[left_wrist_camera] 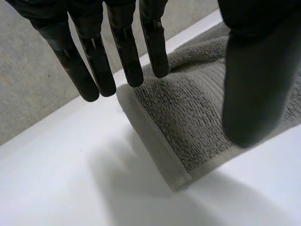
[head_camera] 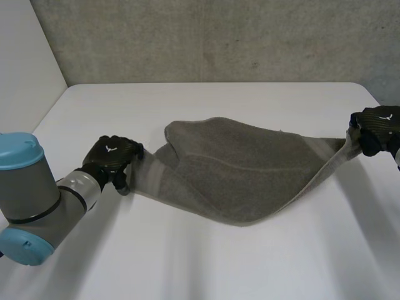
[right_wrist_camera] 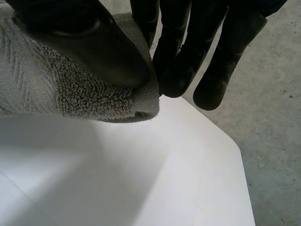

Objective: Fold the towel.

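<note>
A grey towel (head_camera: 237,169) lies stretched across the white table (head_camera: 187,262), bunched and partly doubled over in its middle. My left hand (head_camera: 112,156) is at the towel's left end. In the left wrist view its fingers (left_wrist_camera: 122,52) hang straight over the towel's corner (left_wrist_camera: 188,117), which lies flat on the table, and the thumb (left_wrist_camera: 256,84) stands apart above the cloth: the hand is open. My right hand (head_camera: 375,125) holds the towel's right corner lifted off the table. In the right wrist view that corner (right_wrist_camera: 70,89) is pinched between the thumb (right_wrist_camera: 94,42) and fingers (right_wrist_camera: 211,47).
A grey concrete wall (head_camera: 219,37) runs behind the table. The table's right corner edge (right_wrist_camera: 242,155) is close under my right hand. Bare tabletop spreads in front of the towel and behind it.
</note>
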{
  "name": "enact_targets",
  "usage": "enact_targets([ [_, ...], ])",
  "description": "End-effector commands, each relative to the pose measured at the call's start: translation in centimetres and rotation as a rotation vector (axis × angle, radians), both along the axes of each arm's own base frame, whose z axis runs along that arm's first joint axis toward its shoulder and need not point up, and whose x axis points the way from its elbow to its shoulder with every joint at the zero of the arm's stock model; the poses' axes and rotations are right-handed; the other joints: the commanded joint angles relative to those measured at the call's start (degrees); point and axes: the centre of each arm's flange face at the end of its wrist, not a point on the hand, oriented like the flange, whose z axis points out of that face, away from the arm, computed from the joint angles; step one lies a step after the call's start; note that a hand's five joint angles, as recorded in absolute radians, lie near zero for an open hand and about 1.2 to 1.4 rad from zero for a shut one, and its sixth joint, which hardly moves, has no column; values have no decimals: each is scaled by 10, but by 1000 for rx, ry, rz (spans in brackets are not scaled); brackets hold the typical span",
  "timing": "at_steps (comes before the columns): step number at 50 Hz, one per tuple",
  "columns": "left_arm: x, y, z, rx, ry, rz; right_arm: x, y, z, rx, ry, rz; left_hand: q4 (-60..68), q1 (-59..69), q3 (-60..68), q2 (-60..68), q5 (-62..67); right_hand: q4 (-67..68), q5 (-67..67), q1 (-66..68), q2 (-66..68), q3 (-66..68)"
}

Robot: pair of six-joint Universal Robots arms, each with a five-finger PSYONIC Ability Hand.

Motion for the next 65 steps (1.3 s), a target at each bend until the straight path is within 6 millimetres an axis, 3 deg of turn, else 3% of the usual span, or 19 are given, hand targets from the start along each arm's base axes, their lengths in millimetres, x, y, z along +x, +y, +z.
enact_targets([
  [1,-1,-1,-12,47,-9,-9,3,2,-2,6,-2,16,-46,-46,-47,-46,-146,27,31,36,51,26],
  [8,-5,-14,-21,49,-10,-12,5,3,-4,12,0,23,-125,-125,-126,-125,-225,27,31,36,51,26],
  [16,-12,-34,-28,38,-46,-27,6,4,-6,20,0,28,-125,-125,-126,-126,-225,27,31,36,51,26],
  [32,-23,-51,-47,61,-100,-51,6,5,-11,35,0,30,-104,-104,-104,-104,-204,27,31,36,51,26],
  [65,-37,-68,-44,24,-81,-67,6,4,-20,60,-2,31,-18,-18,-19,-18,-118,27,31,36,51,26],
])
